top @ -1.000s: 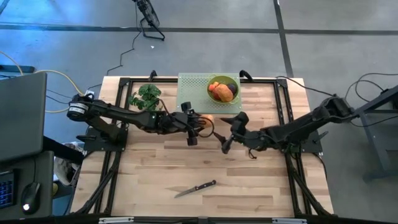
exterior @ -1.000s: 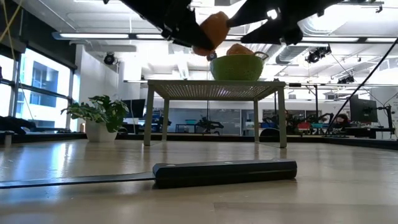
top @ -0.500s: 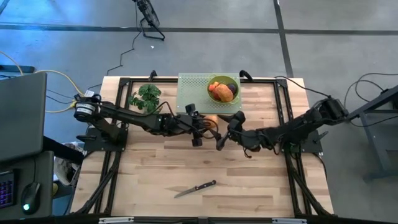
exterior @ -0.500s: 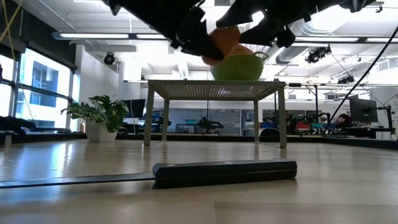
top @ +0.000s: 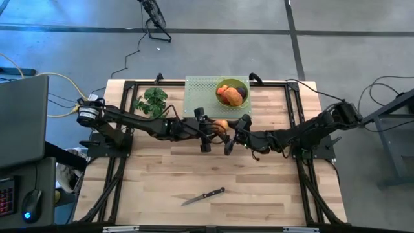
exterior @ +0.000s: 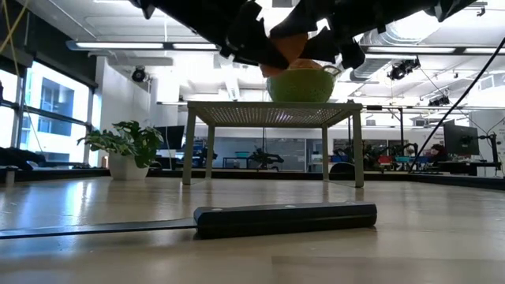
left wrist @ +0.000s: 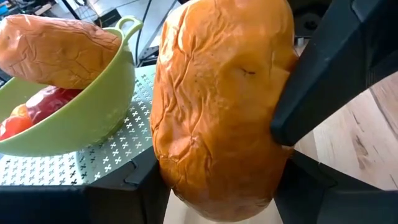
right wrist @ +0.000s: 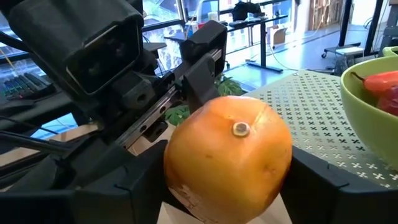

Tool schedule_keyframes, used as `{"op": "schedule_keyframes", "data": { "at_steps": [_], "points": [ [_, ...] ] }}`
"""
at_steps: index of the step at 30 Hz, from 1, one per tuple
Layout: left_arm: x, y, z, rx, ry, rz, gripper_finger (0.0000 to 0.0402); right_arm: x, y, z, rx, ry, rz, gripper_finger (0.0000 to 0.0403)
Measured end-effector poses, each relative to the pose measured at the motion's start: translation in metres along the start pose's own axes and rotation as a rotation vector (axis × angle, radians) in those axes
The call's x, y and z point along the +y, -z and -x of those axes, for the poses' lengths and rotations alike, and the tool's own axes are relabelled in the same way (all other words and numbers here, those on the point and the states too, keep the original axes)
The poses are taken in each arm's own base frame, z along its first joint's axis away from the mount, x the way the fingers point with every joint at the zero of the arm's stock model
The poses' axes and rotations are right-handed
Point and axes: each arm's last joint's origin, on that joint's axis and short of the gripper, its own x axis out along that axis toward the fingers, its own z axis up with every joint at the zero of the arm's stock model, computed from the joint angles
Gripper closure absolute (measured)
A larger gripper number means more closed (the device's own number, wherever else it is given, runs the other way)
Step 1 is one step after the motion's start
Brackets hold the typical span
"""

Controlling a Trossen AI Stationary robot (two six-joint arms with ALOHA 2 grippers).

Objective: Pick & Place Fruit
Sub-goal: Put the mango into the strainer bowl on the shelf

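Note:
An orange oval fruit (top: 220, 123) hangs in the air over the middle of the table, just in front of the green perforated stand (top: 199, 97). My left gripper (top: 211, 129) reaches it from the table's left and my right gripper (top: 230, 133) from the right; both are shut on it. In the low view the fruit (exterior: 289, 46) shows between the two dark grippers, above the bowl. A green bowl (top: 233, 92) on the stand holds another orange oval, a red fruit and a dark purple one. My left gripper (left wrist: 217, 193) pinches the orange fruit's near end (left wrist: 186, 186) between its two fingers. It comes level from the table's left, with the fruit lying along the fingers. The fruit is lifted clear of the table. My right gripper (right wrist: 227, 193) has the fruit's stem end (right wrist: 239, 129) facing it, and its two fingers stand against that end's two sides (right wrist: 180, 174). It comes about level from the table's right. One of its fingers (left wrist: 323, 81) shows against the fruit's side in the left wrist view.
A black-handled knife (top: 204, 195) lies on the bare wood near the front edge, close to the low camera (exterior: 284, 218). A green leafy bunch (top: 152, 100) sits at the far left beside the stand. The stand's legs (exterior: 189, 150) rise behind the knife.
My right gripper has moved toward the table's left, up to the fruit in my left gripper, rolling a little, and its fingers have come onto the fruit's stem end. The fruit has stayed lifted in front of the stand.

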Motion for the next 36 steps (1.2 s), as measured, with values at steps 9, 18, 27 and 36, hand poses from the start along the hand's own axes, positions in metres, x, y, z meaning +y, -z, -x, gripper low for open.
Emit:
{"op": "schedule_keyframes", "data": {
  "at_steps": [9, 18, 27, 36],
  "points": [
    [0.0, 0.001, 0.0, 0.007, 0.004, 0.017, 0.0185, 0.0, 0.001, 0.0, 0.007, -0.01, -0.001, 0.016],
    [-0.001, 0.003, 0.0, 0.033, 0.01, 0.021, 0.0169, 0.001, 0.002, 0.001, 0.018, -0.02, 0.005, 0.0161],
    [0.002, 0.01, 0.001, 0.111, -0.093, 0.033, 0.0089, 0.004, 0.005, 0.007, 0.004, 0.076, 0.043, 0.0161],
    [0.006, 0.014, 0.013, 0.206, -0.073, -0.004, 0.0089, 0.001, -0.002, 0.011, -0.001, 0.094, 0.064, 0.0161]
  ]
}}
